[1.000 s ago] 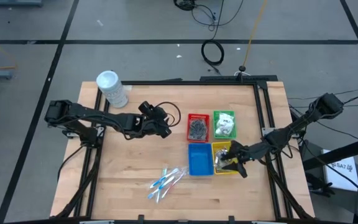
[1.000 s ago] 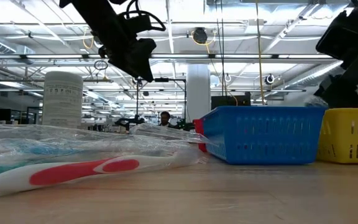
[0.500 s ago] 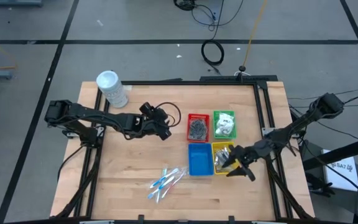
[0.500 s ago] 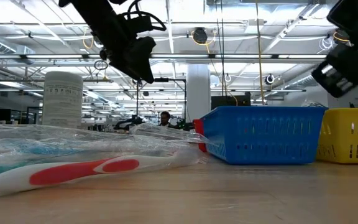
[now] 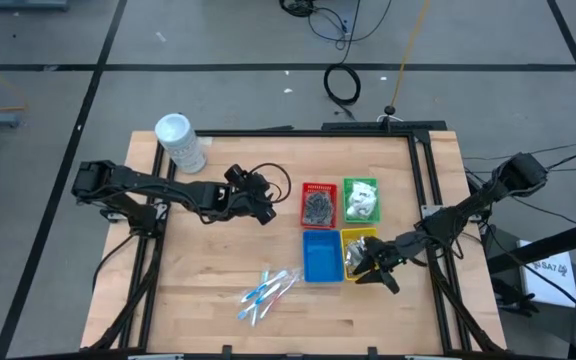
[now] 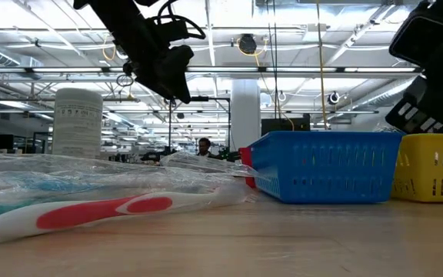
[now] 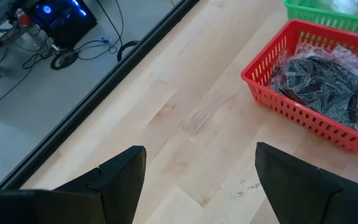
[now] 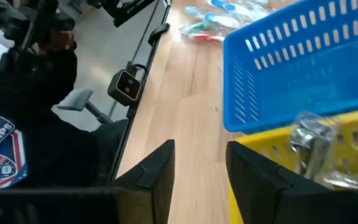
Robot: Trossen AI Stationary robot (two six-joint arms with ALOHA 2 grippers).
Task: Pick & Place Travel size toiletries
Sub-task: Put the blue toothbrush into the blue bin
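Right gripper (image 5: pixel 370 270) sits at the near edge of the yellow tray (image 5: pixel 360 240), fingers (image 8: pixel 154 168) a narrow gap apart with nothing visible between them. A clear-wrapped item (image 8: pixel 309 140) lies inside the yellow tray, just past the fingertips. Blue tray (image 5: pixel 320 257) touches the yellow one on its left and looks bare inside. Red tray (image 5: pixel 318 204) with the dark grey bundles (image 7: pixel 328 78) and green tray (image 5: pixel 361 199) with the white packets (image 5: pixel 363 201) sit on the far side.

Left gripper (image 5: pixel 265 207) hovers left of the red tray, fingers (image 7: pixel 120 174) spread wide, empty, open wood under it.

Wrapped toothbrushes (image 5: pixel 266 290) lie loose near the near edge, left of the blue tray, bare table around them. White tub (image 5: pixel 180 143) stands at the far-left corner.
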